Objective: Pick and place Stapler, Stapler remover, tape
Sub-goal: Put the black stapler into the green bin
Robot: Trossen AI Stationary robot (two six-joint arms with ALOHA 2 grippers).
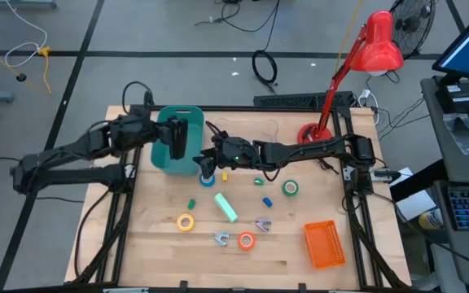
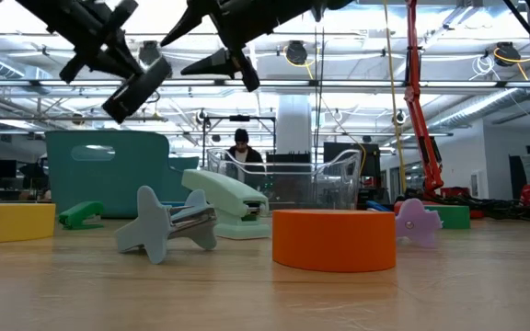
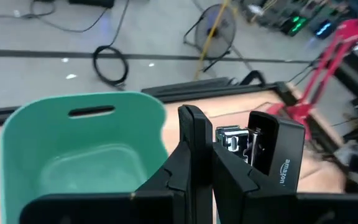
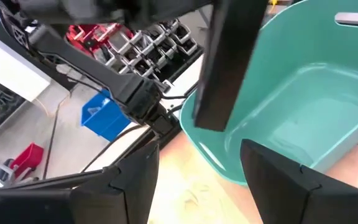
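My left gripper (image 1: 177, 140) hangs over the teal bin (image 1: 173, 155), shut on a black stapler (image 3: 272, 149). My right gripper (image 1: 208, 165) is open and raised beside the bin's right wall, above the blue tape (image 1: 208, 180); in its wrist view its gripper (image 4: 197, 186) faces the bin (image 4: 303, 124) and the stapler (image 4: 225, 68). On the table lie the yellow tape (image 1: 186, 221), orange tape (image 1: 246, 240), green tape (image 1: 290, 188), a mint stapler (image 1: 225, 207), a small green stapler (image 1: 191, 203), and two staple removers (image 1: 221, 238) (image 1: 264, 225). My left gripper pinches the black stapler between its two fingers (image 3: 193, 140), beside the stapler's metal part (image 3: 230, 138). The stapler is lifted clear above the bin and, in the low view, hangs slanted (image 2: 139, 89) below the gripper.
An orange basket (image 1: 325, 244) sits near the table's near right corner. A red desk lamp (image 1: 357, 73) stands at the far right edge. Small blue (image 1: 267, 201), green (image 1: 258, 181) and yellow (image 1: 225, 174) pieces lie mid-table. A person (image 2: 240, 147) shows far behind the table.
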